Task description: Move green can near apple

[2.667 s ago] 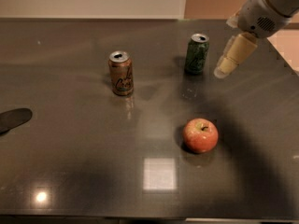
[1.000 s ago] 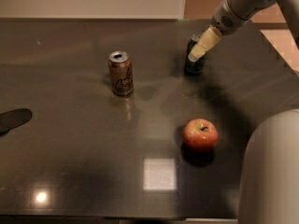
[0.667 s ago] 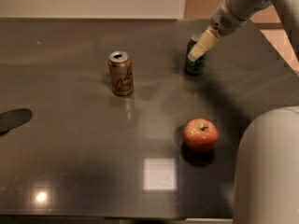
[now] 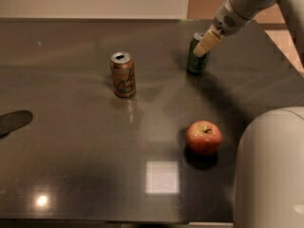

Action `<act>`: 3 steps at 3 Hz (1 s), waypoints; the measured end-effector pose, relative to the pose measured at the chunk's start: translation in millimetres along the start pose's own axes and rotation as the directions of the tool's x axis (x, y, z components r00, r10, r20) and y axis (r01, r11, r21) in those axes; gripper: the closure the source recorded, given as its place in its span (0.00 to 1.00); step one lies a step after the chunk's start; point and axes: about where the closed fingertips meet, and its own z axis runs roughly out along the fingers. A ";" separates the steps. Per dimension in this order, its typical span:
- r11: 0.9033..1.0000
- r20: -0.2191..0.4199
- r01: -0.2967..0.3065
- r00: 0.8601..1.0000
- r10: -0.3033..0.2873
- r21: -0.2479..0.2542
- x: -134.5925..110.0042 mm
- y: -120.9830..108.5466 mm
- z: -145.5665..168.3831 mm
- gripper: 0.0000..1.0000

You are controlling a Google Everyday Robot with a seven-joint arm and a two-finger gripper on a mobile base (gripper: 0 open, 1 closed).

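1. The gripper point(image 4: 204, 45) reaches in from the upper right, and its pale tip overlaps the top of the green can point(image 4: 195, 63).
2. The can stands upright at the far right of the table point(image 4: 71, 127), partly behind that tip (open, shut or gripping: cannot tell).
3. The apple point(image 4: 204, 137) sits well apart, nearer the camera.
4. A tan can point(image 4: 123, 75) stands to the left.

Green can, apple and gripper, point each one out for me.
green can point(image 4: 195, 64): camera view, lower body, below the gripper.
apple point(image 4: 204, 137): camera view, middle of its red side.
gripper point(image 4: 199, 50): camera view, pale tip in front of the can's upper part.
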 end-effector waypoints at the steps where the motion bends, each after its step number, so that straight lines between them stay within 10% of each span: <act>1: 0.999 0.003 0.035 0.999 -0.035 -0.032 -2.4 16.8 -13.5 0.88; 3: 0.986 -0.028 0.126 0.991 -0.129 -0.111 27.6 68.6 -68.1 1.00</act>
